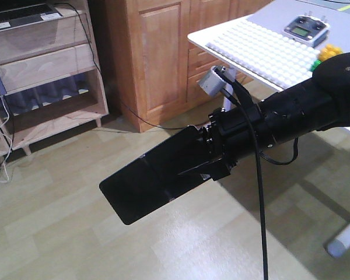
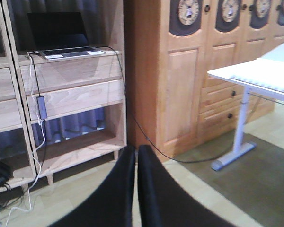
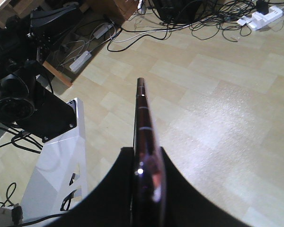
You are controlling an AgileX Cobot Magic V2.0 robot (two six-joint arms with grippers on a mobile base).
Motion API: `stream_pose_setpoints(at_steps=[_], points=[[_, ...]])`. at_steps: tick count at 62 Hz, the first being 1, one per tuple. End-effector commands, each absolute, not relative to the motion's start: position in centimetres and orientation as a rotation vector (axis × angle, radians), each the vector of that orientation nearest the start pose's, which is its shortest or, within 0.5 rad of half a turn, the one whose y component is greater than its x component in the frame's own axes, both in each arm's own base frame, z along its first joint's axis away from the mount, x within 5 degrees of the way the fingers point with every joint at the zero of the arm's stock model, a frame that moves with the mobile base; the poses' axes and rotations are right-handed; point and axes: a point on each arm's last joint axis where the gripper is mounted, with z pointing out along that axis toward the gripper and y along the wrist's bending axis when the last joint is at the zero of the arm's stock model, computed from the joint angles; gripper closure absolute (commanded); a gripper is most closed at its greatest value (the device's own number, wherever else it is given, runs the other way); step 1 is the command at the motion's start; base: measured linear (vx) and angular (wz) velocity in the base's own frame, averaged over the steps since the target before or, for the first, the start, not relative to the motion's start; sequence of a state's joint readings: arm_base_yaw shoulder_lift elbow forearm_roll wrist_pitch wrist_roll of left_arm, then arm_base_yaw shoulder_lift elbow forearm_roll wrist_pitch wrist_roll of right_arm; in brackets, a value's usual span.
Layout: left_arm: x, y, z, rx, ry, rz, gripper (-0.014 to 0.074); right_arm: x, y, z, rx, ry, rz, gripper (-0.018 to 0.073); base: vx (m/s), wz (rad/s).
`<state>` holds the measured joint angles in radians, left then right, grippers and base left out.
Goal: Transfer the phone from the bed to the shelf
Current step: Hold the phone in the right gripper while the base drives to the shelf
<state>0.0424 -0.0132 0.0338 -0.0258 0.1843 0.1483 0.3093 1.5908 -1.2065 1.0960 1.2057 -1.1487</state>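
A glossy black phone (image 1: 154, 178) hangs in the air over the floor, pointing down-left, with my right gripper (image 1: 213, 157) shut on its near end. The right wrist view shows the phone (image 3: 143, 118) edge-on, its pinkish rim squeezed between the right gripper (image 3: 146, 163) fingers. The pale wood shelf (image 1: 44, 64) stands at the upper left, well apart from the phone; it also fills the left of the left wrist view, shelf (image 2: 71, 75). My left gripper (image 2: 136, 156) is shut with nothing in it. The bed is out of view.
A grey laptop (image 1: 23, 14) sits on the shelf's top board, with cables and an adapter (image 2: 41, 106) hanging down. An orange-brown cabinet (image 1: 163, 52) stands behind. A white table (image 1: 268, 41) with a bumpy mat is at right. Cables and a power strip (image 3: 262, 19) lie on the floor.
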Motion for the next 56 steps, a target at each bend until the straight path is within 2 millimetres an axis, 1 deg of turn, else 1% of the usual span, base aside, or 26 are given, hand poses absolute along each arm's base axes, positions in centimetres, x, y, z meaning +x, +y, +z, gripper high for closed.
stream_pose_setpoints(at_steps=[1, 34, 56], points=[[5.49, 0.18, 20.03, 0.058, 1.581, 0.112, 0.0595, 25.98, 16.75, 33.32, -1.238, 1.945, 1.307, 0.0561, 0.54, 0.2], [5.49, 0.18, 20.03, 0.058, 1.581, 0.112, 0.0595, 25.98, 16.75, 33.32, -1.238, 1.945, 1.307, 0.0561, 0.54, 0.23], [5.49, 0.18, 20.03, 0.058, 1.581, 0.112, 0.0595, 25.98, 16.75, 33.32, -1.238, 1.945, 1.307, 0.0561, 0.52, 0.36]])
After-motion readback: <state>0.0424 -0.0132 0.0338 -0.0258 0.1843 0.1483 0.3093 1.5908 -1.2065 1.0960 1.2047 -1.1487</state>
